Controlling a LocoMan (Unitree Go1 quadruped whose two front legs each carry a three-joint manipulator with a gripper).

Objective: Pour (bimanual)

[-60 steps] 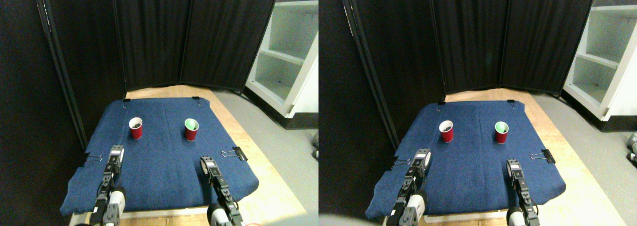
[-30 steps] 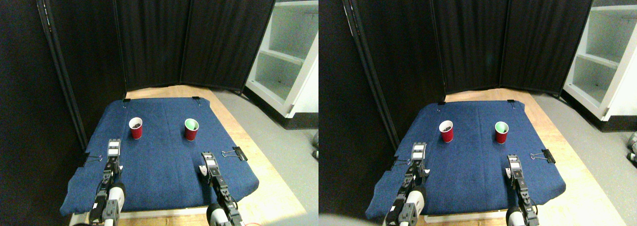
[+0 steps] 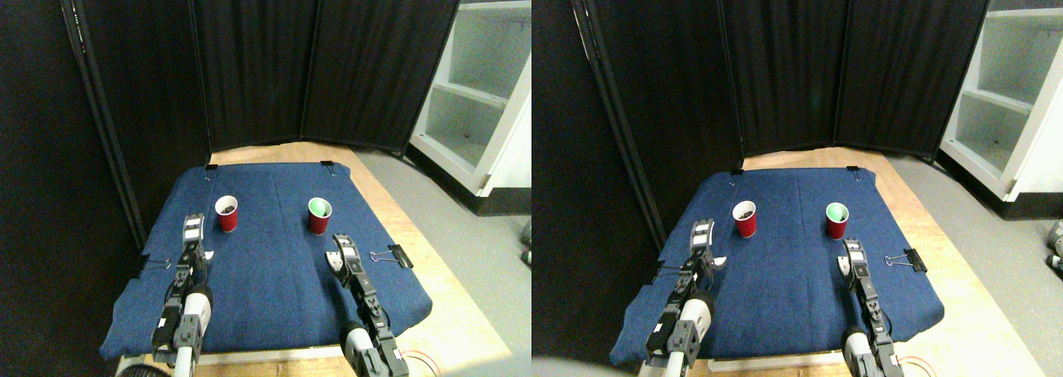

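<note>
**Red cups wait while both arms reach in**

Red plastic defines the two task items: the left cup [image 3: 227, 213], dark contents inside, and the right cup [image 3: 320, 216], pale green inside, stand upright and well apart on the blue cloth [image 3: 266, 269] covering the worktop [image 3: 432, 265]. Judging by this, the step is the approach; nothing is grasped. The left hand [image 3: 193, 226] hovers just beside the left cup; the right hand [image 3: 340, 248] sits near the right cup. Whether either hand is open, I cannot tell. Next, each hand must close around its cup without tipping it.
</note>
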